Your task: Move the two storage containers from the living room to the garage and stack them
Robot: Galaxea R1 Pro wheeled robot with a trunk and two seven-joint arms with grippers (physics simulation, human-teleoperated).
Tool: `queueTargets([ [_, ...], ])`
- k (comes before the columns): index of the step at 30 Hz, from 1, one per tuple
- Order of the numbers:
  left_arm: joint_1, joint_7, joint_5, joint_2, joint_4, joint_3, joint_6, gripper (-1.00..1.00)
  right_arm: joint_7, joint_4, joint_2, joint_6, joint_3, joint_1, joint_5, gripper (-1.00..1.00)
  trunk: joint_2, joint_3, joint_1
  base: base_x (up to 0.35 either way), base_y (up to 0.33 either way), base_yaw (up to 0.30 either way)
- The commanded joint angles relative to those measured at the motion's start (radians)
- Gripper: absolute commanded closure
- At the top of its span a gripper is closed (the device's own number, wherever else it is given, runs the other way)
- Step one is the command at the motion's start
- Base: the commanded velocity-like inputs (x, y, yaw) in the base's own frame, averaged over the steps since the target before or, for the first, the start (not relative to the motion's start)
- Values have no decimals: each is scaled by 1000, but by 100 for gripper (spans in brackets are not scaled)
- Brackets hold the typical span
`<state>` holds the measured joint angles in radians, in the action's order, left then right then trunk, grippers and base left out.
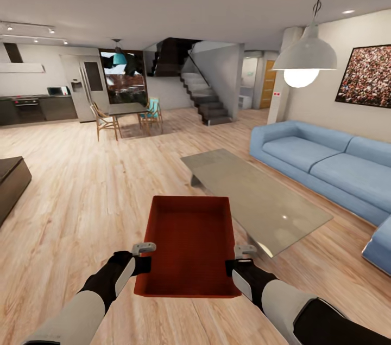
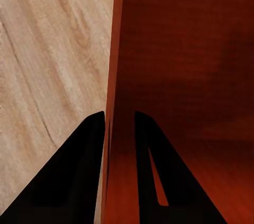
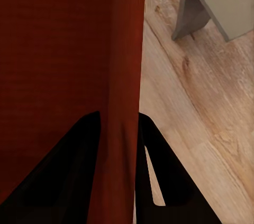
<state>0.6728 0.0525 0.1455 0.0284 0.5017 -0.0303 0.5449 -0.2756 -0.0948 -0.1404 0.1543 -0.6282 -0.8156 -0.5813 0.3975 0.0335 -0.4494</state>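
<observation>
An orange-red storage container (image 1: 190,244) is held above the living room's wood-plank floor (image 1: 81,187), just beside a glass-topped table (image 1: 255,198) and near a blue sofa (image 1: 326,163). The left gripper (image 2: 119,123) pinches its left wall; the right gripper (image 3: 119,123) pinches its right wall. Its contents appear empty, though shading obscures the bottom.
</observation>
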Motion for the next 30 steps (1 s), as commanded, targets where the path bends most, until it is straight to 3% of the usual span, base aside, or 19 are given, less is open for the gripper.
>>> queueTargets([
  [1, 1, 13, -38, -1, 3, 6, 7, 100, -10, 1, 1, 7, -18, 0, 1, 100, 2, 2, -1, 0, 0, 177],
  [30, 1, 13, -38, -1, 3, 6, 7, 100, -10, 1, 1, 7, -18, 0, 1, 100, 2, 2, -1, 0, 0, 264],
])
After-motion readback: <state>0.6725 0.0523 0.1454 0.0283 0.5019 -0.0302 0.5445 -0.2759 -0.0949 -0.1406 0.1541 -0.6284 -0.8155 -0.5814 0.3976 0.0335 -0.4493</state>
